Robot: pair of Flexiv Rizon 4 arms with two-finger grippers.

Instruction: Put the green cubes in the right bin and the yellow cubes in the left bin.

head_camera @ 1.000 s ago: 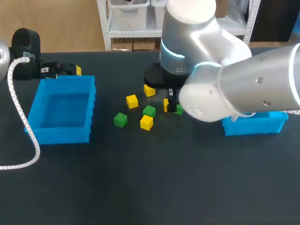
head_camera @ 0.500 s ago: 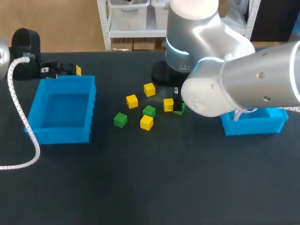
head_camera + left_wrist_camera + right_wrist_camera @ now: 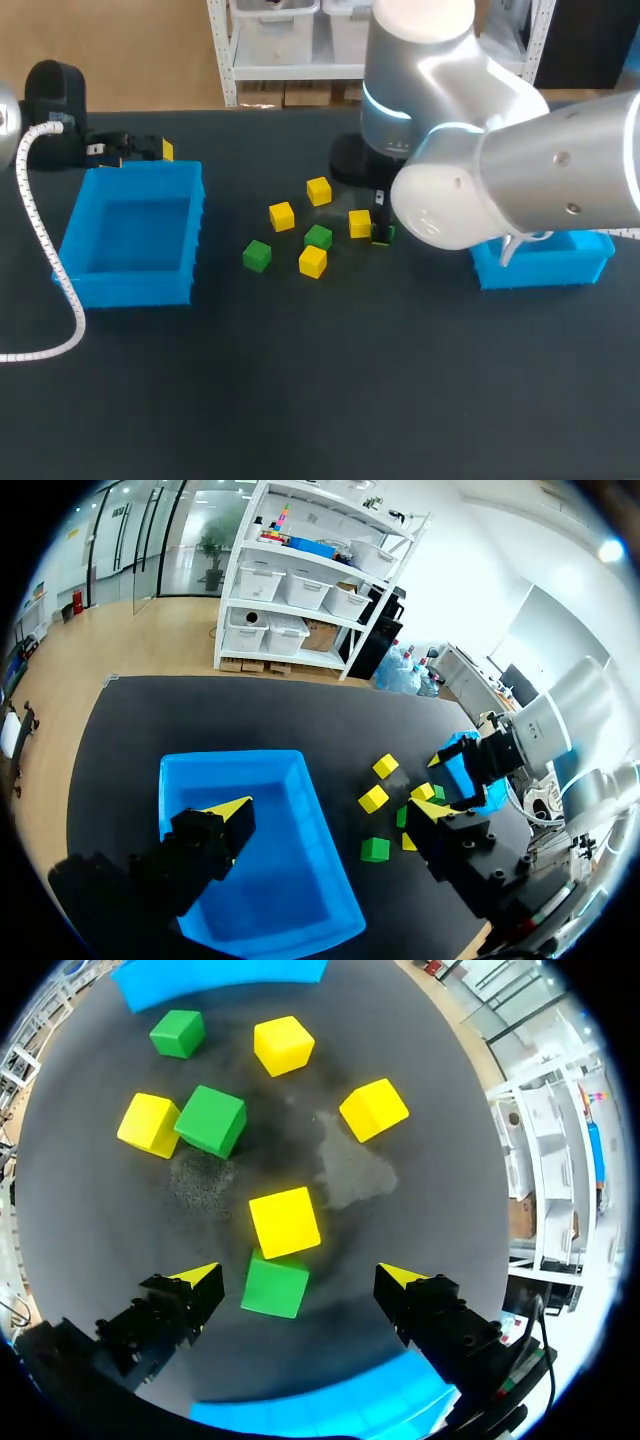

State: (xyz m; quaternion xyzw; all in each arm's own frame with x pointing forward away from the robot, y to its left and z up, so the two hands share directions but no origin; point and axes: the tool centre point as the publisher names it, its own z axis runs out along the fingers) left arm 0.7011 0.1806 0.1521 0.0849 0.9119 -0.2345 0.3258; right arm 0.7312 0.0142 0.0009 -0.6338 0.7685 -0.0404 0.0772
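the right arm (image 3: 520,180) comes in from the right side and reaches toward the middle of the dark counter (image 3: 330,400). the right gripper (image 3: 298,1278) hangs low over the group of cubes there. its fingers (image 3: 190,1290) stand wide apart. one green cube (image 3: 274,1285) lies on the counter between them, with a gap on each side, so neither finger touches it. in the head view this cube is half hidden behind the arm.

a yellow cube (image 3: 285,1222) lies just ahead of the green cube and touches it along one edge. further ahead, a second green cube (image 3: 210,1120) and a second yellow cube (image 3: 148,1125) lie side by side, very close together. a third yellow cube (image 3: 373,1109) and a fourth yellow cube (image 3: 283,1045) lie apart from the others. a third green cube (image 3: 177,1033) lies the farthest out, on the side of the left bin (image 3: 130,285). all seven cubes are on the counter, between the two bins.

the right bin (image 3: 560,270) stands just behind the right gripper, partly covered by the arm.

the left gripper (image 3: 330,810) hangs above the left bin, near its far rim. its fingers are also wide apart and hold nothing.
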